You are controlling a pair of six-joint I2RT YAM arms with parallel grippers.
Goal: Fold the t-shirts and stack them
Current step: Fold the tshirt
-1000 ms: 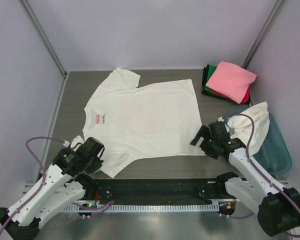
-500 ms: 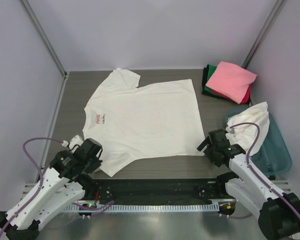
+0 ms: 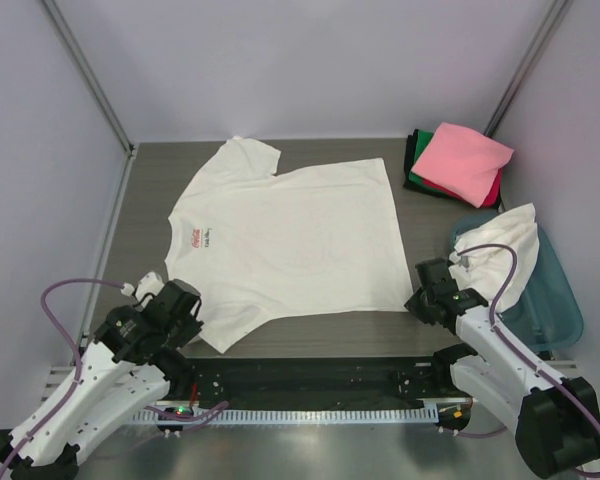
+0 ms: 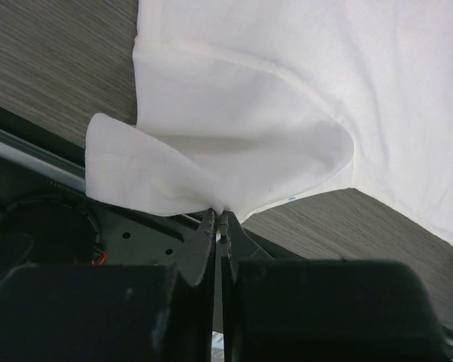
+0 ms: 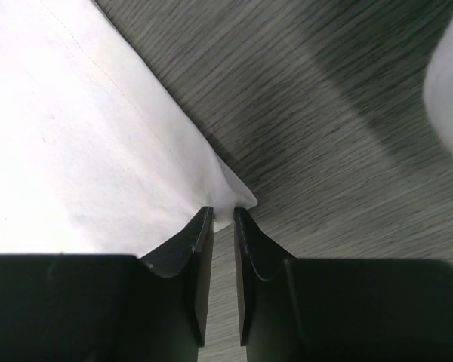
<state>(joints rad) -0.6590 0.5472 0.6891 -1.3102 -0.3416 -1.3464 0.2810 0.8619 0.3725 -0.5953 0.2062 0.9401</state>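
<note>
Here, one flat t-shirt point(image 3: 290, 235), two pincers point(image 4: 220, 215) point(image 5: 223, 219) pinching it.

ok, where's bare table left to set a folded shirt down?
Bare: the strip between the spread white t-shirt and the left wall; the gap between it and the folded stack. Crowded: the right side by the teal tub.

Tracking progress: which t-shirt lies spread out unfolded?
The cream-white t-shirt with the red chest mark, flat mid-table; the pink-topped stack is folded, another white shirt drapes the teal tub.
</note>
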